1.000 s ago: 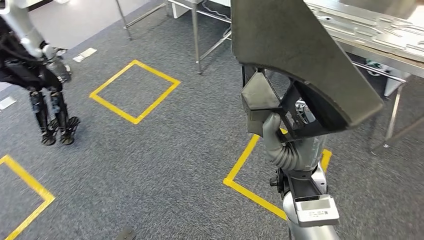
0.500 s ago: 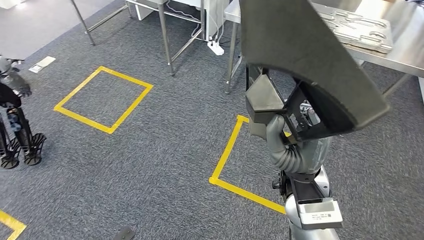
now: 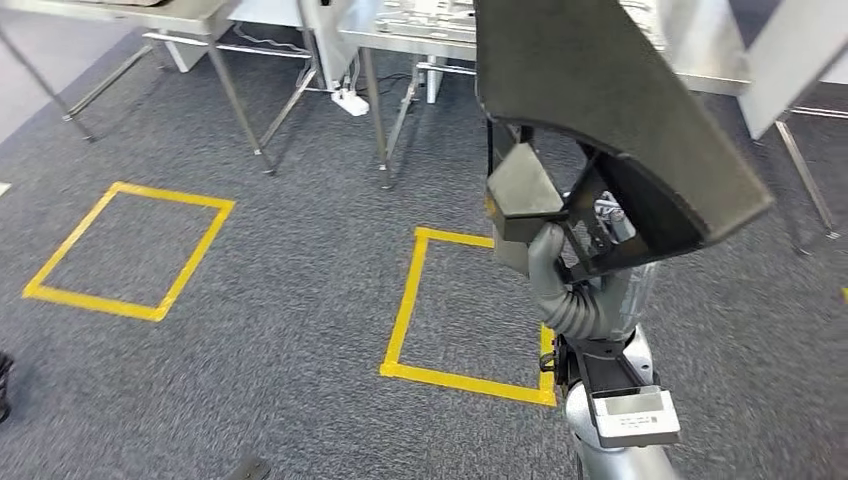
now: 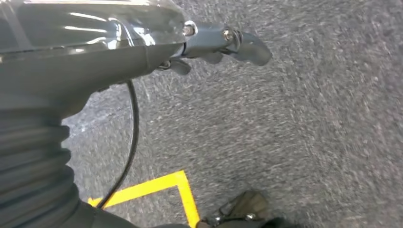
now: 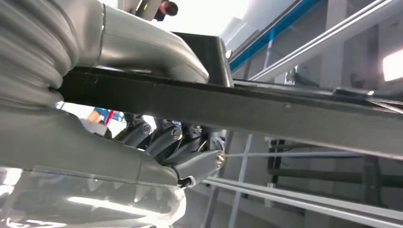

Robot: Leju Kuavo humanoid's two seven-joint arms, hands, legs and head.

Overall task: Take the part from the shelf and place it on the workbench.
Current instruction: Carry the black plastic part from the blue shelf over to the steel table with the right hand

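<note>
Right hand (image 3: 560,255) gripped the big dark part (image 3: 610,110), held up high above the grey carpet (image 3: 280,300), near the metal counter (image 3: 700,50). Left hand (image 4: 214,42) hung curled, holding nothing.

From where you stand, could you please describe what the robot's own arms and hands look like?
The right arm is silver, with a white printed label near the wrist, a black section above it and a grey ribbed cover. The right robot hand has a thick grey thumb and darker fingers. The left robot hand has a glossy dark-grey shell, a ribbed cover, dark grey fingers with small metal screws, and a thin black cable alongside.
</note>
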